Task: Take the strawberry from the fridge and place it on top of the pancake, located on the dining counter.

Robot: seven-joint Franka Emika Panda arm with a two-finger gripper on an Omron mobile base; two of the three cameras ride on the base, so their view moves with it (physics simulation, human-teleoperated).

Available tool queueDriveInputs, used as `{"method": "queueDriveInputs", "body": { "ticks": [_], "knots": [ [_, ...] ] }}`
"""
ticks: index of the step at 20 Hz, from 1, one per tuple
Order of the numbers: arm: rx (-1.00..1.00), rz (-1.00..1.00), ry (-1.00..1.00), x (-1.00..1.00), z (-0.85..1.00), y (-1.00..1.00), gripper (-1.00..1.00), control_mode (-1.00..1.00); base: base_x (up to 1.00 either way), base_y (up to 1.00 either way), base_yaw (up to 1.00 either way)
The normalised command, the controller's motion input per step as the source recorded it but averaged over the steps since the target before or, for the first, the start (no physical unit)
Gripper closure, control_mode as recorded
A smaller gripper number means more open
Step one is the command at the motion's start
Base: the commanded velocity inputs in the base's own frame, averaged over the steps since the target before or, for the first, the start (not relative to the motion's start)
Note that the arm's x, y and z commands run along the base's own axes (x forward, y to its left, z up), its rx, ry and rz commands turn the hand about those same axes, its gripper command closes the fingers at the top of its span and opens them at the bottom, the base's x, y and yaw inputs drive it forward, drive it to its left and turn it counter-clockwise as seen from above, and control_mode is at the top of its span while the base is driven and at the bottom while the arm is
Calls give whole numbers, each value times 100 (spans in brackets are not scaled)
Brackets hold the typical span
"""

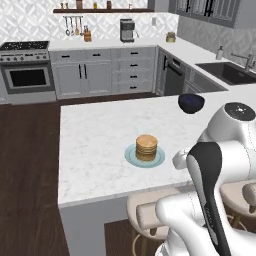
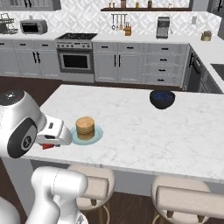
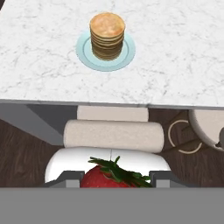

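My gripper (image 3: pixel 116 179) is shut on the strawberry (image 3: pixel 98 179), a bright red fruit with green leaves held between the two finger tips. In the right base view the hand hovers at the near left edge of the dining counter (image 2: pixel 140 127), and the strawberry (image 2: pixel 48 146) shows red under it. The pancake (image 3: pixel 107 35) is a tan stack on a pale blue plate (image 3: pixel 83 50), ahead of the gripper on the white stone top (image 3: pixel 175 65). From the left base view the pancake (image 1: pixel 146 146) sits near the counter's front. The fridge is out of view.
A dark blue bowl (image 1: pixel 191 103) stands on the counter's far right side, also seen in the right base view as the bowl (image 2: pixel 162 99). Padded stools (image 3: pixel 113 135) line the counter's near side, below the gripper. Wall cabinets, a stove (image 2: pixel 75 54) and a sink (image 1: pixel 227 72) lie beyond.
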Motion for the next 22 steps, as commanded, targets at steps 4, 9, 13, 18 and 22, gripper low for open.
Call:
{"method": "queueDriveInputs", "body": {
  "ticks": [4,9,13,18,22],
  "knots": [
    [0,0,0,0,0,0,100,100,20,57,0],
    [0,0,0,0,0,0,100,100,18,27,3],
    [0,0,0,0,0,0,100,100,28,0,2],
    [0,0,0,15,0,0,100,-100,0,0,0],
    [-1,0,0,96,0,0,100,-100,0,0,0]
  ]
}}
